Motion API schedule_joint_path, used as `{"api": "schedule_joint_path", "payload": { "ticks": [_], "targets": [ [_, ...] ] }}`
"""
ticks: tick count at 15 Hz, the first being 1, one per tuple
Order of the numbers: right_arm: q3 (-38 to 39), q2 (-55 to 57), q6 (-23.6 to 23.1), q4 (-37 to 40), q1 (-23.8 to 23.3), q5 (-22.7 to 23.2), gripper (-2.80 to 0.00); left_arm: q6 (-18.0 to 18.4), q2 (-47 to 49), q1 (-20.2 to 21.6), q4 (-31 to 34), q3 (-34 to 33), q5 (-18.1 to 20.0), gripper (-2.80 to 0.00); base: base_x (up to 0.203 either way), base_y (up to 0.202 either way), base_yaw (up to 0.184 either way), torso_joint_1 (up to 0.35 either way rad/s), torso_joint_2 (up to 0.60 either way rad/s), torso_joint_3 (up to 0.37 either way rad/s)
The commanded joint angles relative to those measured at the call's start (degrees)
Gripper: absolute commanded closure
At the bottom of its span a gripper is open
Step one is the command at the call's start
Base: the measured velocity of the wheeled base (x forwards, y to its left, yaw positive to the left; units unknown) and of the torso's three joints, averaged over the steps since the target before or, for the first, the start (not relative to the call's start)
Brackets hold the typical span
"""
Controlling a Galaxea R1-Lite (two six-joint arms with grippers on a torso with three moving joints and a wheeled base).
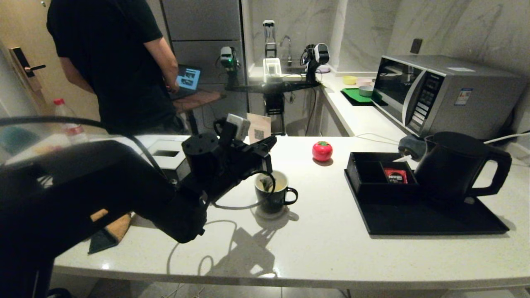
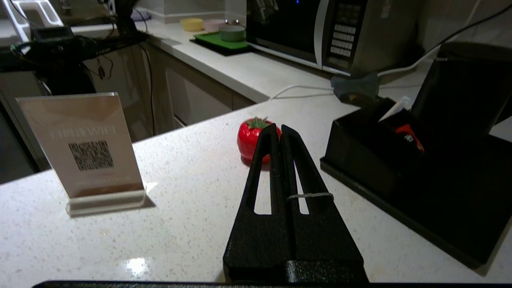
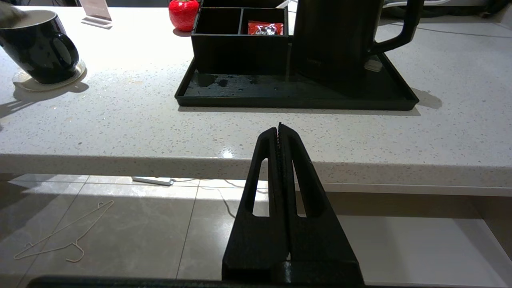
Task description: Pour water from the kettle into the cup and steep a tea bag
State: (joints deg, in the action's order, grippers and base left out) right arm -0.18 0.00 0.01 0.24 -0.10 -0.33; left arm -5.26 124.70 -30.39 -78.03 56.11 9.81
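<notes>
1. Kitchen surroundings are framing the scene: a white speckled worktop (image 1: pixel 314 244) is carrying everything, with a microwave (image 1: pixel 439 93) sitting behind the kettle and a person (image 1: pixel 112 62) standing beyond the cup.
2. Nearest the cup (image 1: pixel 273 192) is the left end effector (image 1: pixel 265 145), which is hovering just above and behind the cup's rim; its fingers are pressed together, and a thin string is crossing one of them in the left wrist view (image 2: pixel 310 196).
3. That string appears to be running down into the cup, where the tea bag (image 1: pixel 265 183) is showing as a small dark shape against the white inside, seemingly dangling in the water (image 1: pixel 279 181).
4. So the coming move is likely turning on a straight vertical line: the tea bag is lying directly below the left end effector, and dipping would mean travelling up and down over the cup's mouth.
5. The cup is standing upright on a pale coaster (image 1: pixel 271 213), ear handle pointing toward the kettle (image 1: pixel 455 165).
6. The kettle is resting upright on the black tray (image 1: pixel 430 219), well apart from the cup.
7. The right end effector (image 3: pixel 280 130) is idling with fingers closed and empty, off the worktop's near edge.
</notes>
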Motion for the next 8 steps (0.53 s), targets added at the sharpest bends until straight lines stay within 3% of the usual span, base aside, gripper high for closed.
{"api": "schedule_joint_path", "payload": {
  "ticks": [1, 8],
  "targets": [
    [0.01, 0.0, -0.01, 0.02, 0.01, -0.1, 0.0, -0.01, -1.92, -0.02, -0.45, -0.21, 0.03, 0.0, 0.0, 0.0, 0.0, 0.0, 0.0, 0.0],
    [0.01, 0.0, -0.01, 0.02, 0.01, -0.02, 0.0, 0.08, 2.62, -0.02, -1.1, -0.49, -0.27, 0.0, 0.0, 0.0, 0.0, 0.0, 0.0, 0.0]
  ]
}}
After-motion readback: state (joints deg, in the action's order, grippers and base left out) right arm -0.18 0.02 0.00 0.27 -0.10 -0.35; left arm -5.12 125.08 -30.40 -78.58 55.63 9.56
